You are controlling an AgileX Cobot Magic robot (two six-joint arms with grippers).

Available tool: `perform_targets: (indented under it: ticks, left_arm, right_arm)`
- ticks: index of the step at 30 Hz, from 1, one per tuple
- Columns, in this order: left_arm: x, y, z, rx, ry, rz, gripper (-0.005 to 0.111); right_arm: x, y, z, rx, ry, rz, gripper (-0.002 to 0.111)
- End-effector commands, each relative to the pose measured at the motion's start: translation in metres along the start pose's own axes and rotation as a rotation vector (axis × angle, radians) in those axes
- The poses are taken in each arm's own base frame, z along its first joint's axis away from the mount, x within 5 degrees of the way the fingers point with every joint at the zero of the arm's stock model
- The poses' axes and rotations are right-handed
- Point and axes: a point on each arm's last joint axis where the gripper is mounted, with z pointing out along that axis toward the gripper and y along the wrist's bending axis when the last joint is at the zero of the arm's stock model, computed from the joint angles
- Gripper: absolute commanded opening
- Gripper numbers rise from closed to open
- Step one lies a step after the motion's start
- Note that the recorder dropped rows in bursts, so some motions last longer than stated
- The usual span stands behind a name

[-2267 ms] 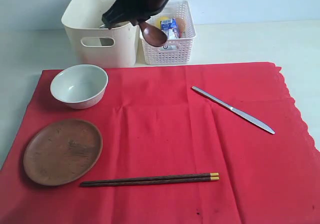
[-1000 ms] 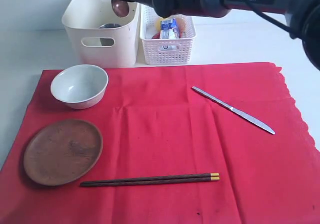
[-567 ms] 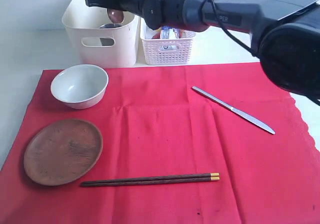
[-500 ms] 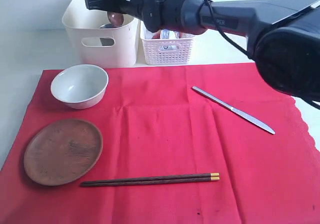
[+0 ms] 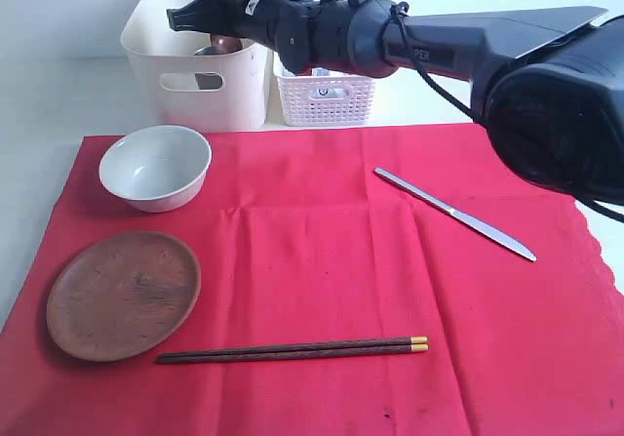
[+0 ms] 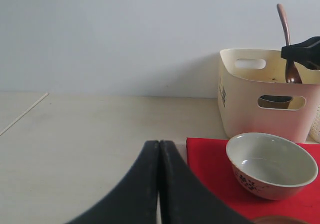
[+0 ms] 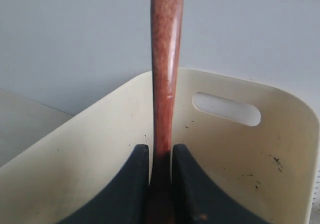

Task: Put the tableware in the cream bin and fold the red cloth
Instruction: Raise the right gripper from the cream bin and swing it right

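My right gripper (image 5: pixel 187 15) reaches across over the cream bin (image 5: pixel 195 90), shut on the brown wooden spoon (image 7: pixel 166 58). The spoon hangs upright with its bowl (image 5: pixel 229 43) down inside the bin, handle up (image 6: pixel 283 21). On the red cloth (image 5: pixel 331 260) lie the pale bowl (image 5: pixel 154 166), the wooden plate (image 5: pixel 122 295), the gold-tipped chopsticks (image 5: pixel 292 349) and the silver knife (image 5: pixel 453 214). My left gripper (image 6: pixel 159 146) is shut on nothing, fairly high over the bare table left of the cloth's edge, out of the exterior view.
A white lattice basket (image 5: pixel 327 93) with food packs stands right of the bin, partly hidden by my right arm (image 5: pixel 439 41). A pale wall runs behind the bin. Bare table (image 6: pixel 90 134) stretches left of the cloth.
The right arm has sunk and reached further left, and the spoon's bowl has gone down into the cream bin. Everything on the cloth stayed put.
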Motion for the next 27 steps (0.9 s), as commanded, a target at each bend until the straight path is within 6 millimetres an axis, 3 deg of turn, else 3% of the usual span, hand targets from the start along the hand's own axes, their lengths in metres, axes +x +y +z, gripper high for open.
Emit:
perform_targets:
  ticks: [1, 13, 27]
  left_arm:
    - [-0.001, 0.0, 0.0, -0.002, -0.007, -0.005, 0.0]
    - [-0.001, 0.0, 0.0, -0.002, -0.007, -0.005, 0.0]
    - [-0.001, 0.0, 0.0, -0.002, -0.007, -0.005, 0.0]
  right_arm:
    - [-0.003, 0.006, 0.0, -0.011, -0.024, -0.012, 0.0]
    - [0.014, 0.01, 0.006, -0.016, -0.004, -0.037, 0.003]
    - [0.01, 0.01, 0.005, -0.016, -0.016, -0.037, 0.054]
